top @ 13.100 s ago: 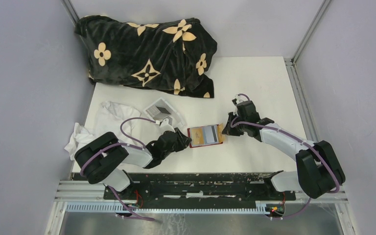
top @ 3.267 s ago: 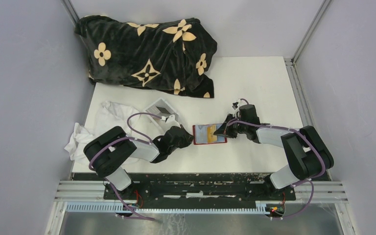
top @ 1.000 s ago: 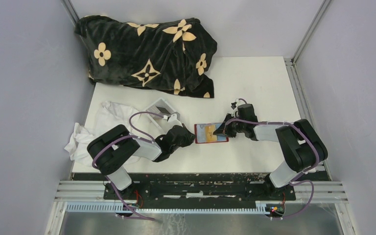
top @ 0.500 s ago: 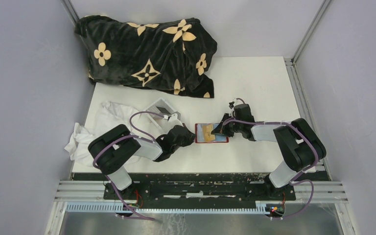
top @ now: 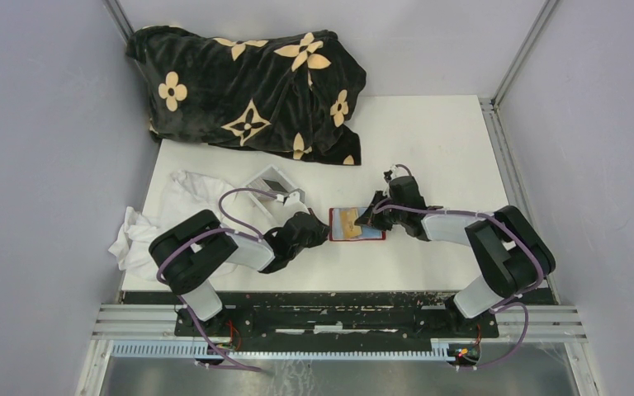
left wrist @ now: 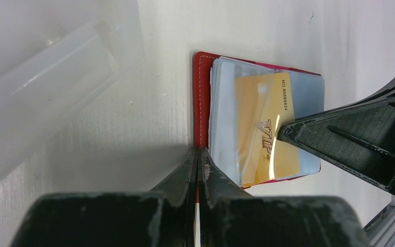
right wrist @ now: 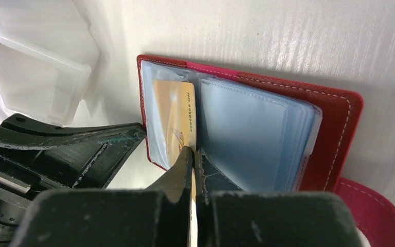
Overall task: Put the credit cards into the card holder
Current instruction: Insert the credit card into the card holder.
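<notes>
Left wrist: left gripper (left wrist: pixel 198 153) clamps card holder (left wrist: pixel 201 103) edge; right gripper (right wrist: pixel 193 151) seemingly pinches yellow card (right wrist: pixel 172 110).

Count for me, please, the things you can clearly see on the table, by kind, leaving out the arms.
red card holder: 1
gold card: 1
clear plastic box: 1
black patterned blanket: 1
white cloth: 1
Total: 5

hidden: yellow card (right wrist: pixel 172 116) right end, inside right gripper (right wrist: pixel 194 152) | cut off by edge: card holder (right wrist: pixel 339 128) snap tab (right wrist: pixel 375 208), clear box (left wrist: pixel 56 77)
</notes>
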